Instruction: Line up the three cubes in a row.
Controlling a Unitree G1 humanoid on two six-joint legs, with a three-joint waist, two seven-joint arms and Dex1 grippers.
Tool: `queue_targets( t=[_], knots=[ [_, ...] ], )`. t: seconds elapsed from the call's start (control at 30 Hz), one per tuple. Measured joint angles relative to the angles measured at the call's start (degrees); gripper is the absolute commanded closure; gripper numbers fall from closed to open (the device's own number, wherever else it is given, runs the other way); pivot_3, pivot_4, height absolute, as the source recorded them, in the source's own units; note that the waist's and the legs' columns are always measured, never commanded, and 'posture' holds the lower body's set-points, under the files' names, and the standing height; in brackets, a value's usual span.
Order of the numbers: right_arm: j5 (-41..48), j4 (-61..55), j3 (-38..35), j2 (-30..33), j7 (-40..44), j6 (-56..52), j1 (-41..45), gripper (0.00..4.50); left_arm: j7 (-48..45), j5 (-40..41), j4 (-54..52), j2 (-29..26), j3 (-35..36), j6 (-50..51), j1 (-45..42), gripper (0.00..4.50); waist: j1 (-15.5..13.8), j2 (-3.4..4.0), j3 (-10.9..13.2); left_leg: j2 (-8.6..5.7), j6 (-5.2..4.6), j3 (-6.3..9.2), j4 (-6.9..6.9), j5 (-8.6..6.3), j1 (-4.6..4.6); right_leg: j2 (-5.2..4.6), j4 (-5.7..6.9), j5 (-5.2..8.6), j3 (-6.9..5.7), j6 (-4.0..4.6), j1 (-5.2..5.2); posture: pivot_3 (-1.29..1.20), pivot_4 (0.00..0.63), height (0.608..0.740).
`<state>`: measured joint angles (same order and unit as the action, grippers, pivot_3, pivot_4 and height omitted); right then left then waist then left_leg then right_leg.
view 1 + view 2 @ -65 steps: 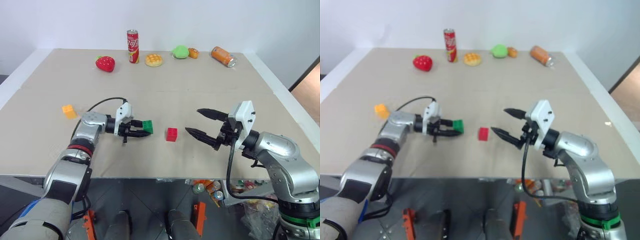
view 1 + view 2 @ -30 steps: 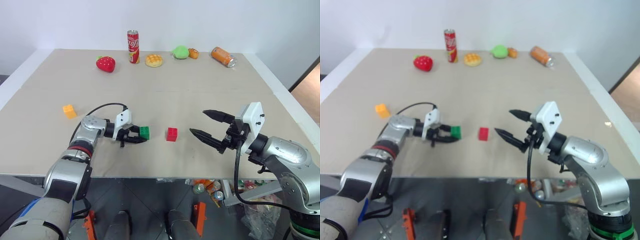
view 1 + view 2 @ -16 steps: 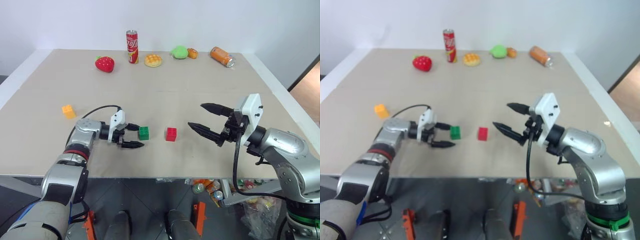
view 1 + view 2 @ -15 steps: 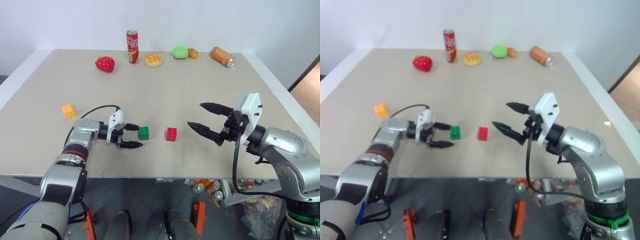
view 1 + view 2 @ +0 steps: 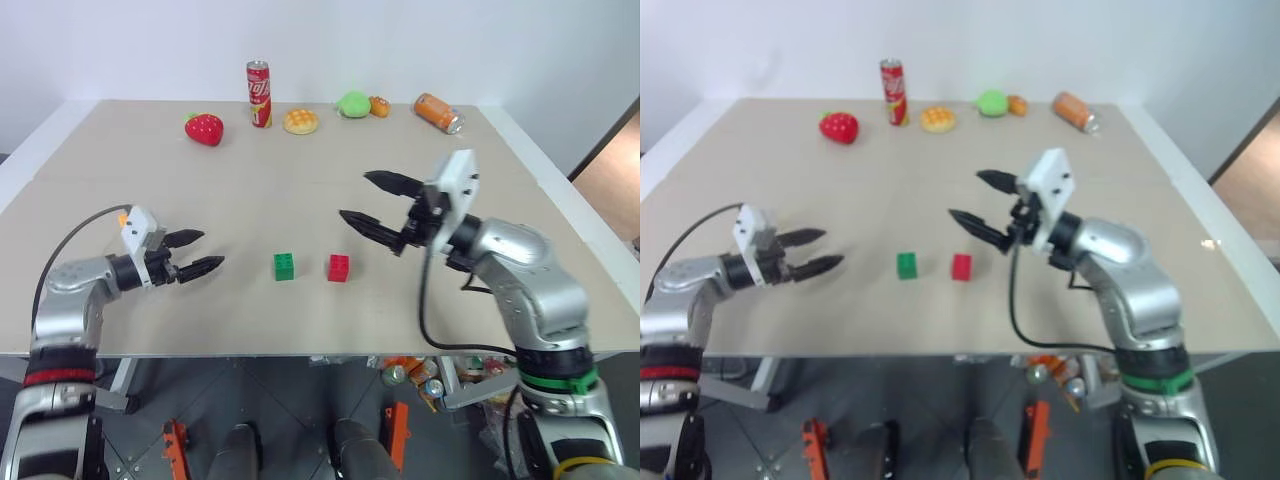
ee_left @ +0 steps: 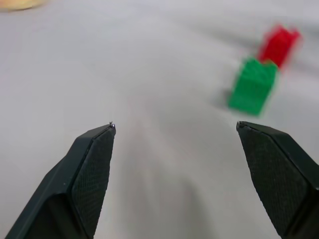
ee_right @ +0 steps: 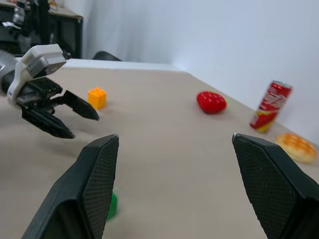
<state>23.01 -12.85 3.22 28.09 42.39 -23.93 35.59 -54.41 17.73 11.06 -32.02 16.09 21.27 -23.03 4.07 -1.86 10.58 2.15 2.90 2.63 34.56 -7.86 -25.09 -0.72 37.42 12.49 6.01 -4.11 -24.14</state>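
The green cube (image 5: 285, 266) and the red cube (image 5: 339, 267) sit side by side near the table's front edge, a small gap between them. The yellow-orange cube (image 7: 96, 97) lies at the far left, just behind my left gripper's wrist. My left gripper (image 5: 205, 251) is open and holds nothing, well left of the green cube (image 6: 252, 87) and pointing toward it. My right gripper (image 5: 356, 196) hovers open and empty above the table, up and to the right of the red cube (image 6: 278, 44).
Along the far edge stand a red soda can (image 5: 258, 94), a toy strawberry (image 5: 203, 128), a yellow bun toy (image 5: 300, 121), a green toy (image 5: 353, 103) and an orange can (image 5: 440, 112) on its side. The tan table (image 5: 250, 190) spreads between.
My left gripper opened, let go of the green cube beside the red one, and drew back to the left. My right gripper rose and swung left toward the table's middle.
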Motion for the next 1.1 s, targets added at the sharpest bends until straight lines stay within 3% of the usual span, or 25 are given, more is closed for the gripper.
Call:
queue_targets(
  t=[0.07, 0.23, 0.4, 0.77, 1.1],
  knots=[
    [-1.44, 2.57, 3.56, -2.29, 1.35, 1.93, 0.73, 0.71, 15.21, -0.75, -10.09, 5.24, 3.18, 9.91, 5.79, 0.47, 0.04, -0.01, 0.00, 0.03, -0.01, -0.01, 0.00, 0.02, 0.00, 0.01, 0.00, 0.00, -0.01, -0.02, 0.03, 0.00, 0.150, 0.740],
    [-1.94, 6.41, 5.44, -3.71, 4.77, 3.96, 2.03, 0.71, 39.42, -3.47, -21.32, 17.64, 8.74, 22.86, 7.73, 0.47, -0.22, -0.06, -0.03, 0.00, 0.02, 0.00, 0.11, 0.04, 0.01, 0.01, -0.03, -0.11, -0.03, -0.16, 0.12, 0.00, 0.150, 0.740],
    [-1.82, 6.40, 6.18, -4.21, 8.88, 4.87, 3.14, 0.71, 54.39, -4.55, -25.15, 23.03, 11.75, 29.32, 4.72, 0.47, 0.19, -0.08, -0.04, 0.03, 0.04, 0.08, 0.10, 0.06, 0.15, 0.18, -0.02, -0.22, 0.00, 0.03, 0.14, 0.00, 0.150, 0.740],
    [-3.18, 6.36, 7.65, -3.03, 11.08, 5.61, 2.21, 0.71, 60.20, -6.44, -12.66, 17.02, 13.83, 26.12, -1.55, 0.47, 0.39, -0.08, -0.04, 0.10, 0.12, 0.11, 0.06, 0.09, 0.14, 0.31, -0.03, -0.24, 0.05, 0.09, 0.08, 0.00, 0.150, 0.740],
    [-3.71, 6.06, 7.53, -2.99, 9.32, 5.62, 0.85, 0.71, 59.70, -9.42, 5.36, 10.90, 8.96, 15.99, -9.16, 0.47, 0.21, -0.08, -0.04, 0.09, 0.19, 0.11, 0.00, 0.13, 0.04, 0.31, -0.04, -0.24, 0.05, 0.08, -0.03, 0.00, 0.150, 0.740]
  ],
)
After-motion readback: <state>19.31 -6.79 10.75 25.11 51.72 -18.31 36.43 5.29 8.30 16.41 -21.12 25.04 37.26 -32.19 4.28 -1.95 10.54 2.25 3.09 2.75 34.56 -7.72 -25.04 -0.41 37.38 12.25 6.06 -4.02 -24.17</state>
